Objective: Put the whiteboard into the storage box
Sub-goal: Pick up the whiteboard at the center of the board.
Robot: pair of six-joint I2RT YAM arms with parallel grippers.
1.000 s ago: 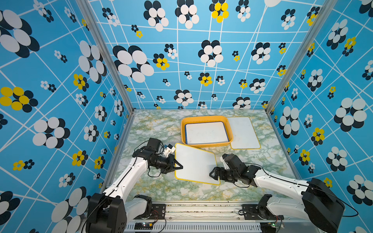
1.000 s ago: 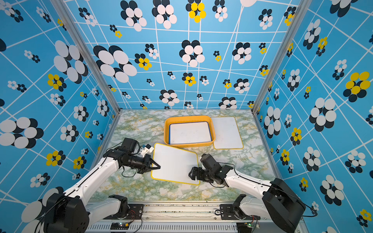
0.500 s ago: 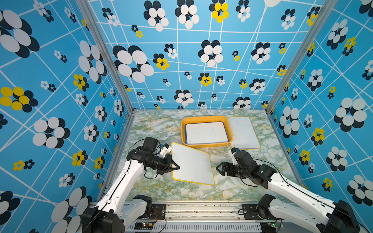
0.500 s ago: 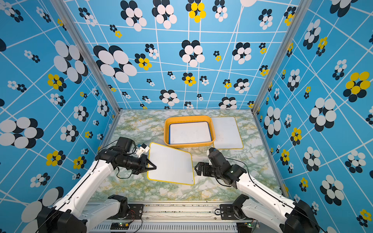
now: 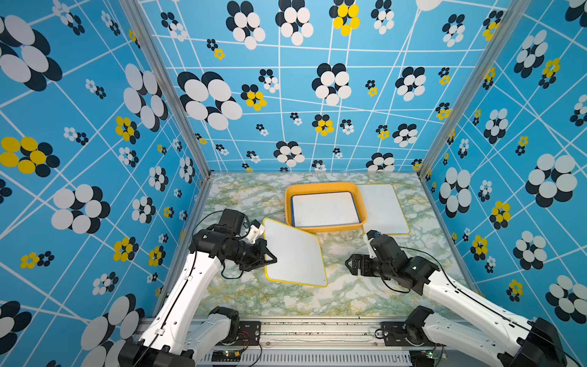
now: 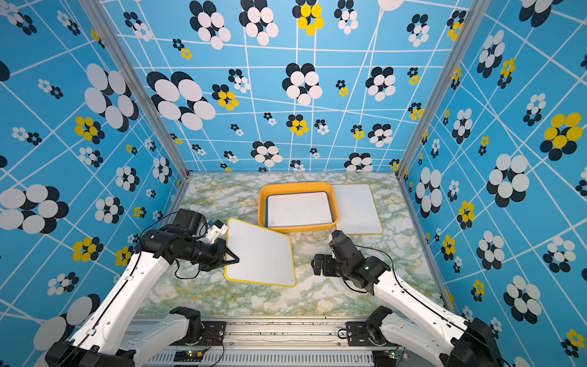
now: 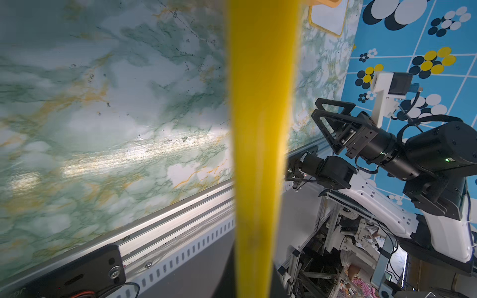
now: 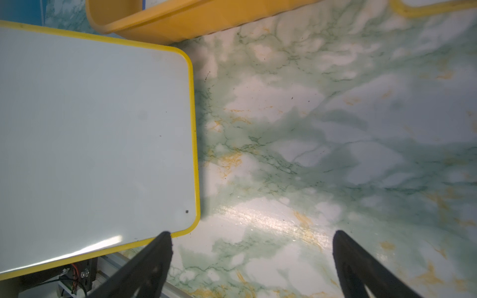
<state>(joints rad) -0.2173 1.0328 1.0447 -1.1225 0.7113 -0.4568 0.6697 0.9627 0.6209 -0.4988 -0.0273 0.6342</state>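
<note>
The left hand (image 5: 272,260) is pressed together on the left edge of a yellow-framed rectangular whiteboard (image 5: 293,254), pinching it about halfway along that side. The board sits at the left centre of the green-veined marble-pattern worktop (image 5: 241,197), turned at an angle to the worktop's edges. In the right wrist view its right edge casts a dark strip of shadow on the surface, so that side is off the worktop. In the left wrist view only the board's yellow frame (image 7: 258,154) shows, as a blurred band across the middle.

The board's far right corner is just in front of the near wall of the shallow orange-yellow plastic storage box (image 5: 324,186). Whether they touch cannot be told. The box stands at the far centre of the worktop. A blue-framed whiteboard (image 5: 324,209) lies flat inside it, filling most of its floor. A second yellow-framed whiteboard (image 5: 382,209) lies flat on the worktop just right of the box, its left edge tucked against the box's right wall.

The right hand (image 5: 348,265) is spread wide and holds nothing. It hangs low over the worktop to the right of the held board, apart from it, pointing left toward the board's right edge. In the right wrist view its two dark fingers (image 8: 154,258) stand well apart, with bare worktop between them.
</note>
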